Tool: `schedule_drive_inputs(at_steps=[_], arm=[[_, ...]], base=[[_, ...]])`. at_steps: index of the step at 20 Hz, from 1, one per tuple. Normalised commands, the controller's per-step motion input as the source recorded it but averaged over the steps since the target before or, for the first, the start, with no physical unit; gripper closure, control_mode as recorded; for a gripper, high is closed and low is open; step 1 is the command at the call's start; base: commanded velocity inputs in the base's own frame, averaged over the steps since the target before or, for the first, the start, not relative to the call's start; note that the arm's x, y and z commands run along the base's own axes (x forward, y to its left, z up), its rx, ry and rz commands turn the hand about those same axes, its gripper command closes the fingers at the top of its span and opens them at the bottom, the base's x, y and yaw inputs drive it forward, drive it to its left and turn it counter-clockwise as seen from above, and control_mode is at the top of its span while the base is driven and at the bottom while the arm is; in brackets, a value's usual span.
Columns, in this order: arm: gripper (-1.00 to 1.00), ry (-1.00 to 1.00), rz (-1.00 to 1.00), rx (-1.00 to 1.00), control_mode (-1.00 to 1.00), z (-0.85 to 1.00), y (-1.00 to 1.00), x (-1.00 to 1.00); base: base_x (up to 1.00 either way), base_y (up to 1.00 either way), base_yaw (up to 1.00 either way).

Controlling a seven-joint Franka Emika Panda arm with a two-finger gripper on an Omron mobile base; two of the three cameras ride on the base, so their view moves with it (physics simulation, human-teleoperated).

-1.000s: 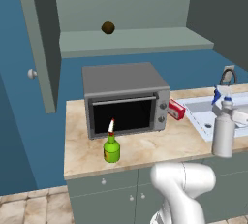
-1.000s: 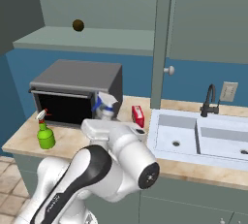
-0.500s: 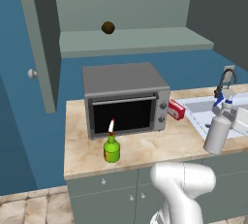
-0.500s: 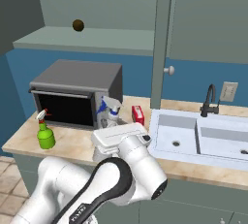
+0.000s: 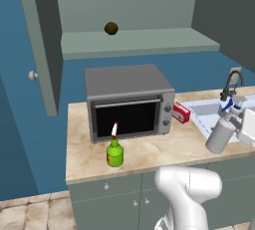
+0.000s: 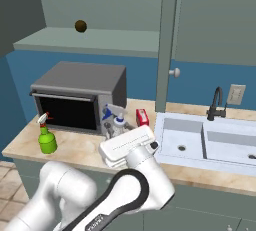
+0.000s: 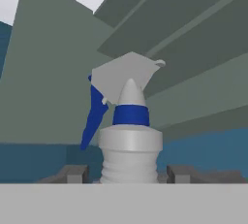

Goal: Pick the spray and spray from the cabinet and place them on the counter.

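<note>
The gripper [image 7: 128, 172] squeezes the tall grey spray bottle [image 5: 219, 133] near the counter's [image 5: 149, 152] right front edge. The green spray bottle [image 5: 115, 153] has a yellow label, too small to read.

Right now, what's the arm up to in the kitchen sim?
The gripper is closed around the tall grey-white spray, tilted, at the counter by the sink. The green spray already stands on the counter in front of the toaster oven. The cabinet is open, with a small brown ball on its shelf. A flat red box lies beside the oven.
</note>
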Motion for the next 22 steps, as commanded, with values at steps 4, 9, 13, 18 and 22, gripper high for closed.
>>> schedule_drive_inputs(at_steps=[4,9,13,18,22], arm=[[1.0,-0.06,0.0,-0.03,-1.0,-0.07,0.0,0.08],[1.0,0.0,-0.02,-0.03,-1.0,-0.11,0.0,0.19],[1.0,0.0,-0.06,-0.06,-1.0,-0.25,0.0,0.18],[1.0,0.0,-0.07,-0.06,-1.0,-0.34,0.0,0.2],[1.0,-0.03,-0.07,-0.05,-1.0,-0.36,0.01,0.27]], base=[[0.0,0.0,0.0],[0.0,0.0,0.0],[0.0,0.0,0.0],[0.0,0.0,0.0],[0.0,0.0,0.0]])
